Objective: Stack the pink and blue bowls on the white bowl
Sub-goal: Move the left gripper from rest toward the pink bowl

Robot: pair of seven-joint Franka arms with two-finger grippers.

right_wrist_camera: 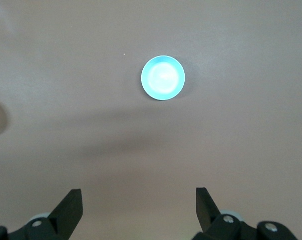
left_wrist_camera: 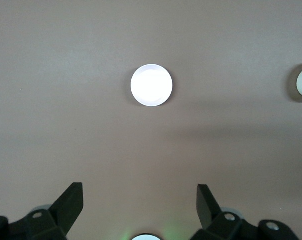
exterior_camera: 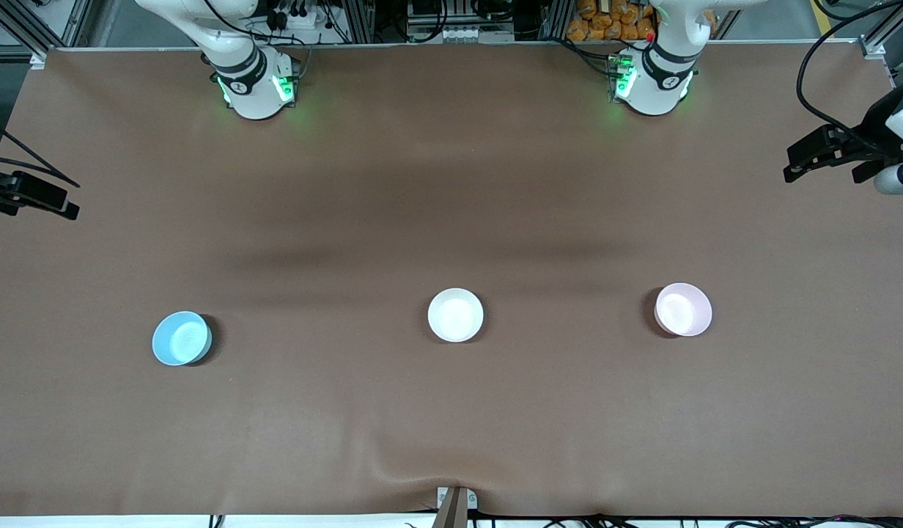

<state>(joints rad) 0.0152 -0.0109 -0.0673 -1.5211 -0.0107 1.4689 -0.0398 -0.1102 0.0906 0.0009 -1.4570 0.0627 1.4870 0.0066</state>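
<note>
I count three bowls on the brown table (exterior_camera: 451,183), one of each colour, all upright, each alone and well apart from the others, in a loose row. The white bowl (exterior_camera: 456,314) sits in the middle. The pink bowl (exterior_camera: 684,309) lies toward the left arm's end, and the blue bowl (exterior_camera: 182,338) lies toward the right arm's end, slightly nearer the front camera than the other two. Both arms wait, raised high over their own ends of the table. My left gripper (left_wrist_camera: 139,199) has its fingers spread wide and holds nothing. My right gripper (right_wrist_camera: 138,201) is likewise spread wide with nothing in it.
</note>
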